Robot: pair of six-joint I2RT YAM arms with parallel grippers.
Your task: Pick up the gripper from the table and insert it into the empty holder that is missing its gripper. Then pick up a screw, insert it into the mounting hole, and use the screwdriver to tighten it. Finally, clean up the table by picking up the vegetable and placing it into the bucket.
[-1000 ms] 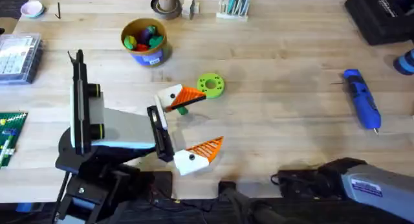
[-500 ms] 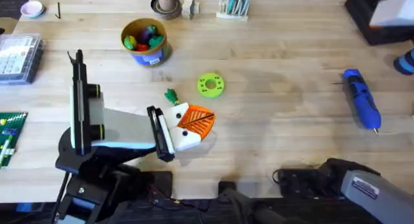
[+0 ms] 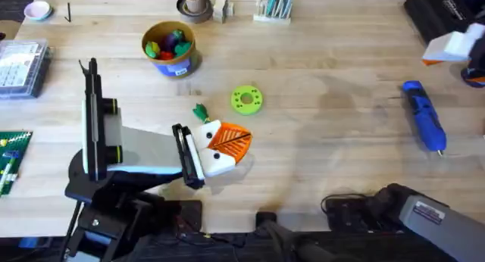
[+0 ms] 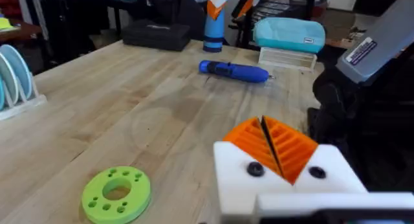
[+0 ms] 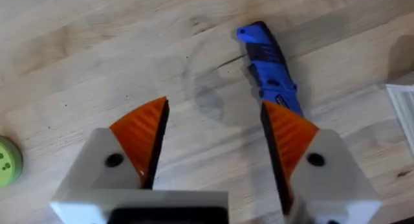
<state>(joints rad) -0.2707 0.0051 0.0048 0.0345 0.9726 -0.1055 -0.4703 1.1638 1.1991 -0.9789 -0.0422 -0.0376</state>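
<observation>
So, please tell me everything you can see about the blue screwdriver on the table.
The screwdriver is a blue, pen-shaped tool, seemingly plastic, with a darker grip band. It lies flat on the table at its right side, angled slightly. A thin metal bit sticks out of one end. Nothing touches it; the open right gripper hovers above.

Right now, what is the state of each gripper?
Left gripper: shut, holding nothing.
Right gripper: open, empty, above the screwdriver.

overhead looking down, wrist views low, sharing the screwdriver (image 3: 423, 115)
</observation>
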